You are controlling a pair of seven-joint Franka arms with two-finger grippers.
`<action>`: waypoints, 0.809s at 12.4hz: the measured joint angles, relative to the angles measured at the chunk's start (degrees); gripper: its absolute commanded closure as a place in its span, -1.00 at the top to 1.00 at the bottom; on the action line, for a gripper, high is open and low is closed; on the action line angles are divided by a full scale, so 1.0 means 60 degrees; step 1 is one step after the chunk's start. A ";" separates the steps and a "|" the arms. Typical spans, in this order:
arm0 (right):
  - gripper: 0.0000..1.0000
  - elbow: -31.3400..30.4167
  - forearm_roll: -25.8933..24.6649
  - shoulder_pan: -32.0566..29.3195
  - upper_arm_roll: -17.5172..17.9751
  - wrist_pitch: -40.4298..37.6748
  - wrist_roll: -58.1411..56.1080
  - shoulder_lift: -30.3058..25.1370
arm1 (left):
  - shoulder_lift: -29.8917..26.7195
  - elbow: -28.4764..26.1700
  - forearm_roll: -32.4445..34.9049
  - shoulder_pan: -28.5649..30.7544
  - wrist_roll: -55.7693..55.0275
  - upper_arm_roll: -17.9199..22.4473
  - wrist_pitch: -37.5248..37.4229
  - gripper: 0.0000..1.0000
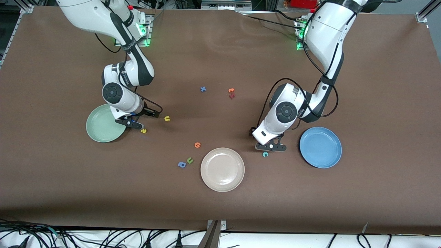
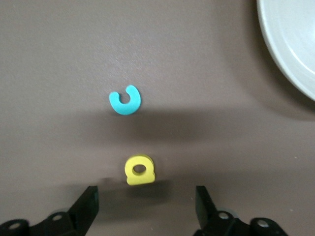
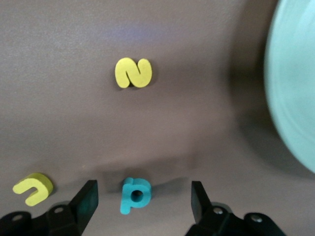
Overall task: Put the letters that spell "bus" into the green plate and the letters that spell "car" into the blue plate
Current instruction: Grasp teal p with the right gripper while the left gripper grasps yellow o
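My right gripper (image 1: 132, 124) hangs low by the green plate (image 1: 100, 129), open, with the teal "b" (image 3: 134, 194) lying loose between its fingers (image 3: 88, 199). Close by lie the yellow "s" (image 1: 143, 131) and yellow "u" (image 1: 167, 118). My left gripper (image 1: 270, 147) is low between the cream plate and the blue plate (image 1: 320, 147), also open. The yellow "a" (image 2: 140, 170) lies just ahead of its fingertips (image 2: 204, 201), untouched. The teal "c" (image 1: 265, 154) lies a little nearer the front camera. Both plates hold nothing.
A cream-white plate (image 1: 222, 169) sits near the table's middle front. An orange letter (image 1: 197, 145), a green "u" (image 1: 190, 160) and a blue "a" (image 1: 182, 165) lie beside it. A blue "x" (image 1: 203, 89), an orange letter and a red letter lie nearer the bases.
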 measured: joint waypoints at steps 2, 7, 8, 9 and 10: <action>0.40 -0.0001 0.0000 0.0004 0.0068 0.0194 0.0085 0.0075 | 0.0065 0.0002 0.0025 -0.0001 0.0000 0.0021 0.0155 0.51; -0.25 0.0005 0.0022 0.0004 0.0090 0.0352 0.0094 0.0161 | 0.0254 0.0003 0.0119 0.0000 0.0000 0.0103 0.0563 -0.25; -0.42 0.0013 0.0026 0.0004 0.0096 0.0355 0.0095 0.0140 | 0.0268 0.0003 0.0256 0.0000 0.0000 0.0106 0.0563 -0.48; -0.57 0.0013 0.0031 0.0004 0.0100 0.0353 0.0098 0.0115 | 0.0269 0.0007 0.0358 0.0001 0.0000 0.0114 0.0564 -0.62; -0.73 0.0016 0.0034 0.0004 0.0101 0.0351 0.0098 0.0115 | 0.0267 0.0022 0.0401 0.0001 0.0000 0.0127 0.0562 -0.77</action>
